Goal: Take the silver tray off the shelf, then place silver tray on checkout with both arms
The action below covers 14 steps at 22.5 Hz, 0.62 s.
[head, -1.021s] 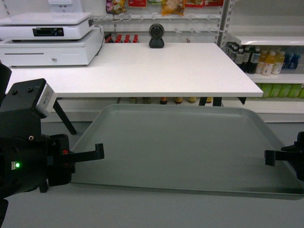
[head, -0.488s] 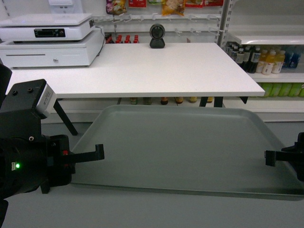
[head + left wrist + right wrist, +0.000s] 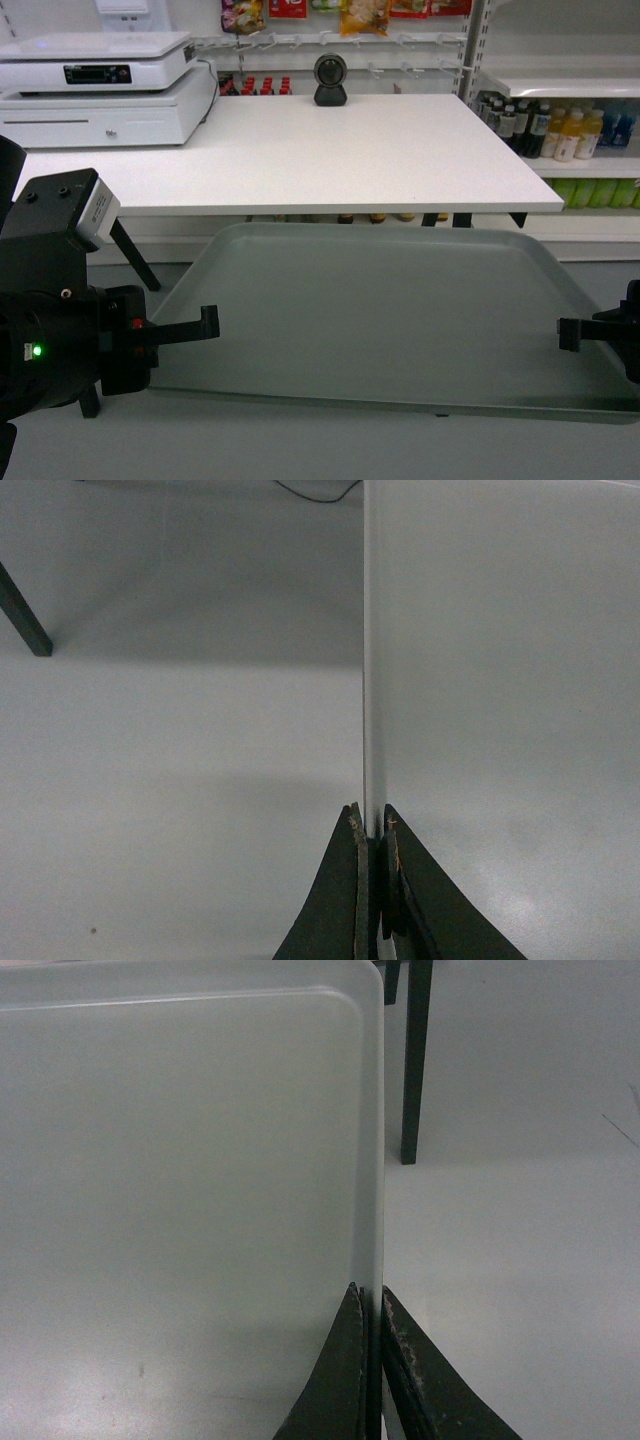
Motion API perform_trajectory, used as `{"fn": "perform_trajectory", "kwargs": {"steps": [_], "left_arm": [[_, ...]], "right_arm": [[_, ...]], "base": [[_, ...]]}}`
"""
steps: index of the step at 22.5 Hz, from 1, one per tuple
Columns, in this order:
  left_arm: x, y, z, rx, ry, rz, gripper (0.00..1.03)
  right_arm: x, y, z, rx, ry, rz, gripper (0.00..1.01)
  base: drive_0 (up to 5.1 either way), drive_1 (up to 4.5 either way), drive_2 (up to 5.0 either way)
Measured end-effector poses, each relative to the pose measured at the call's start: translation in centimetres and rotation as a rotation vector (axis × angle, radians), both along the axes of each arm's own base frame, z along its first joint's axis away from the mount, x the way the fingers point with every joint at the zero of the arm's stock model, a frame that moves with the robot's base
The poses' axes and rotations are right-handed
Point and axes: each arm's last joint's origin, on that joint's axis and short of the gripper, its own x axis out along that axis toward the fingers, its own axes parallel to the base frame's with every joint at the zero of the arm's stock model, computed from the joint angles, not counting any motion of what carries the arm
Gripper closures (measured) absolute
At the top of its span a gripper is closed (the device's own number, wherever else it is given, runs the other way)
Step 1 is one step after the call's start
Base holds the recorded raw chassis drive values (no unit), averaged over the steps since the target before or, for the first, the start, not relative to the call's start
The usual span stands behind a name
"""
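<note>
The silver tray [image 3: 385,310] is hanging bare in the air just below and in front of the checkout [image 3: 330,145], w/ nothing lying on it. L gripper [image 3: 372,825] and R gripper [image 3: 368,1305] are each pinching a side rim, jaws nearly closed. The checkout's front edge is sitting above the tray's far rim; cash register [image 3: 105,85] and scanner [image 3: 330,77] are standing at the back.

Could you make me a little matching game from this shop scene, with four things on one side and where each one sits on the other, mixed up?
Things:
1. silver tray
2. cash register
3. round black scanner
4. drink bottles

Places:
A. far edge of the checkout, near the middle
B. shelf to the right of the checkout
C. left end of the checkout
D. gripped at its side rims by the left gripper and the right gripper, in front of the checkout

Pairs: 1-D, 2-C, 3-A, 4-B
</note>
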Motion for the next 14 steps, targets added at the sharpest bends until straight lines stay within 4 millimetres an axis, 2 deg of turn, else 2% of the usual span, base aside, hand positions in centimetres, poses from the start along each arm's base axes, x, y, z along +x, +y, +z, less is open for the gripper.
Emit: {"fn": "perform_trajectory", "kwargs": {"steps": [14], "left_arm": [[0.02, -0.01, 0.04, -0.002, -0.003, 0.000, 1.00]], "right_arm": [[0.03, -0.07, 0.04, 0.001, -0.003, -0.002, 0.98]], "base": [[0.1, 4.43, -4.2]]}}
